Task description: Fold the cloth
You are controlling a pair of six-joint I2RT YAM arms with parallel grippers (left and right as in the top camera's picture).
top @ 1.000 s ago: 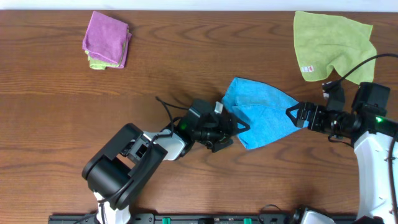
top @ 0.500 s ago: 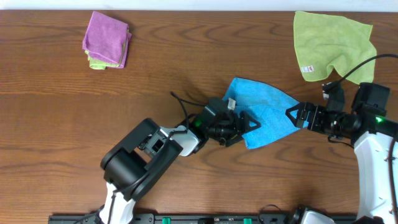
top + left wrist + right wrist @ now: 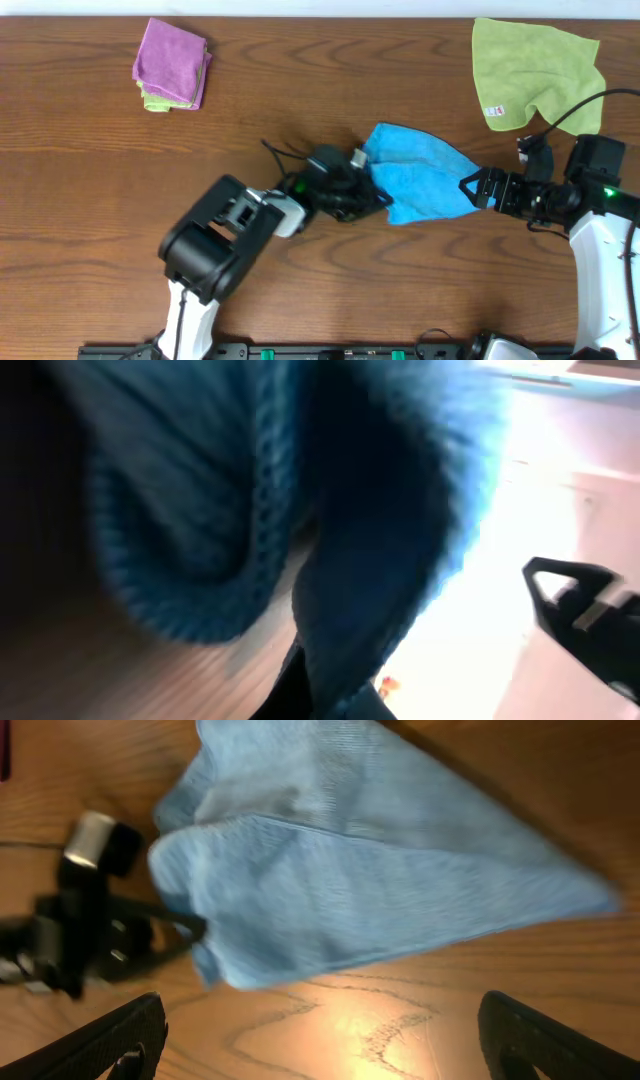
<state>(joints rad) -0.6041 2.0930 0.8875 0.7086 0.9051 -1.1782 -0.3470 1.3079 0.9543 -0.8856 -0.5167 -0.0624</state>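
Nearest my base the table (image 3: 100,230) is dark brown wood with a long grain running left to right, and my two arms reach out over it. Close under my right wrist camera the same wood looks lighter, with a glare spot on it.

My left gripper (image 3: 365,192) is at the left edge of the blue cloth (image 3: 425,175). The left wrist view is filled by blurred blue folds lying right against the lens. Only one black finger (image 3: 575,605) shows clearly, off to the right and apart from the fabric, but this gripper has hold of the cloth.

My right gripper (image 3: 472,187) is spread wide with nothing between its fingers, and it sits just at the cloth's right-hand point. The blue cloth lies mid-table between my two grippers. It is bunched and layered on the left and tapers to a point on the right.

Farther out there are two more items. One yellow-green cloth (image 3: 535,65) lies spread at the far right with a small white tag (image 3: 491,111) near its front edge. One folded purple cloth (image 3: 172,70) lies at the far left, with a yellow-green layer peeking out beneath it. That makes one blue, one purple and one spread green.

Past the table's far edge there is only a thin pale strip.
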